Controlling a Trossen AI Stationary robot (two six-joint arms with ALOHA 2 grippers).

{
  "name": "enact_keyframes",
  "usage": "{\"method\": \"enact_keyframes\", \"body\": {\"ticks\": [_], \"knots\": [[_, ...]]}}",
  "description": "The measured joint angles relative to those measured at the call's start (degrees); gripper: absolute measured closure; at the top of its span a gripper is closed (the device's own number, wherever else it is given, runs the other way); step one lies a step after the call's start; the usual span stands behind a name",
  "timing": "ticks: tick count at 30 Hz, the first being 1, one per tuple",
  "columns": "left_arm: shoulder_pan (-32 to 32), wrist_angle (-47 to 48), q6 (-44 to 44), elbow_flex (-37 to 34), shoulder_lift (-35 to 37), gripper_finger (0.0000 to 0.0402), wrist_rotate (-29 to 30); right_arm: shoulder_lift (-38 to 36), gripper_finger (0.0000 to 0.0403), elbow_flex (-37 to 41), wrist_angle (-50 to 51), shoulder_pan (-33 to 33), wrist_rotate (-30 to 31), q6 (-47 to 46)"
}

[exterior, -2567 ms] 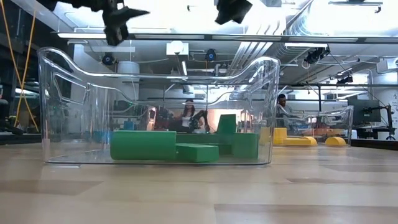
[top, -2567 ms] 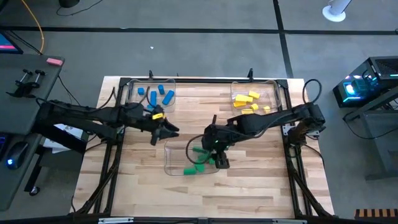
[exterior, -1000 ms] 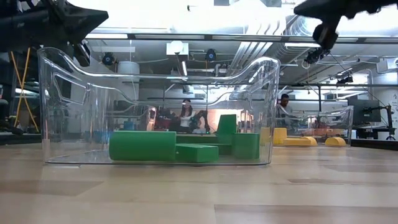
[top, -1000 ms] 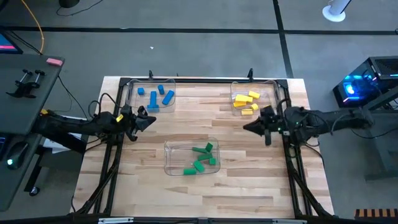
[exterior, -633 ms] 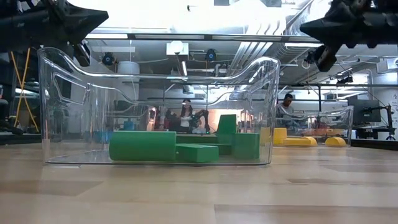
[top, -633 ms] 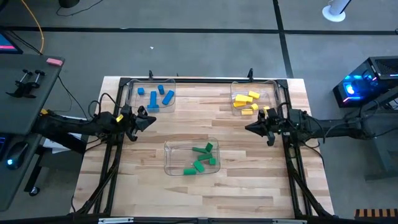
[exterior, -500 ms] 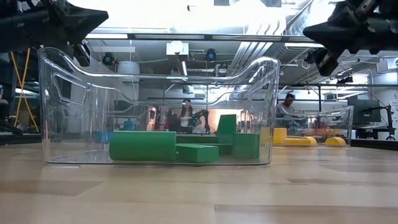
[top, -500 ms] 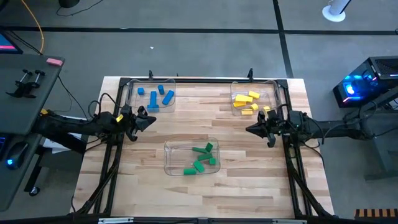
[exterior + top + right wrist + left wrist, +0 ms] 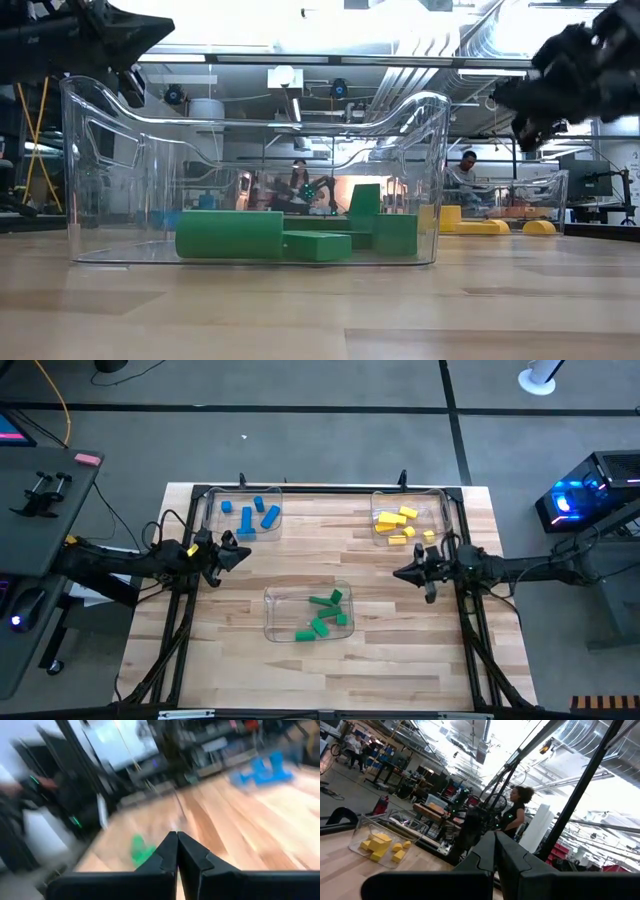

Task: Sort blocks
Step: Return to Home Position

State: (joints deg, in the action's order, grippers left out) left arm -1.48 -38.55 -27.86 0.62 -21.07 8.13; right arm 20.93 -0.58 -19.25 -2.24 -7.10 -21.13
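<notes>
The green blocks (image 9: 320, 625) are lying in a loose heap inside the near tray (image 9: 270, 610), a clear bin sitting at the middle of the table (image 9: 300, 560) toward its front edge. Seen from table height, one long green bar is lying flat against the tray floor, a thinner slab is touching it, and a wedge-topped piece is standing up behind them. They are overlapping, so I cannot count them exactly.

The blue blocks (image 9: 268, 515) are resting in the far left tray (image 9: 212, 510), bars and a cube spread apart. The yellow blocks (image 9: 398, 516) are crowding together in the far right tray (image 9: 440, 510).

My left gripper (image 9: 243, 554) is hovering above the left edge of the table, near the blue tray, its fingers pressed together and holding nothing. My right gripper (image 9: 400, 573) is hanging over the right side, just in front of the yellow tray, likewise clenched and empty. Both are well apart from the green heap.

From table height a bit of the blue blocks is showing through the near tray's walls, and only a few yellow ones are showing past its right side. A person (image 9: 517, 810) is standing in the room beyond the table.
</notes>
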Motion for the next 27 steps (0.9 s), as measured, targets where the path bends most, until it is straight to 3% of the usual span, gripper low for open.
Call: {"method": "enact_keyframes", "body": {"ticks": [8,16,20,27], "knots": [[0.00,4.72,0.00,0.01,1.82,0.0401,0.00,0.02,0.0399,0.00,14.94,0.00,0.62,1.93],[0.06,37.46,0.05,0.23,15.45,0.0401,-0.42,-0.67,0.0398,-0.09,17.84,0.35,1.00,1.86],[0.17,37.90,0.94,0.26,20.76,0.0401,-3.11,-6.30,0.0398,-0.09,17.80,1.38,0.97,1.90],[-0.98,37.44,1.00,0.13,20.88,0.0401,-3.49,-20.02,0.0398,-0.08,17.79,1.48,0.99,1.71]]}}
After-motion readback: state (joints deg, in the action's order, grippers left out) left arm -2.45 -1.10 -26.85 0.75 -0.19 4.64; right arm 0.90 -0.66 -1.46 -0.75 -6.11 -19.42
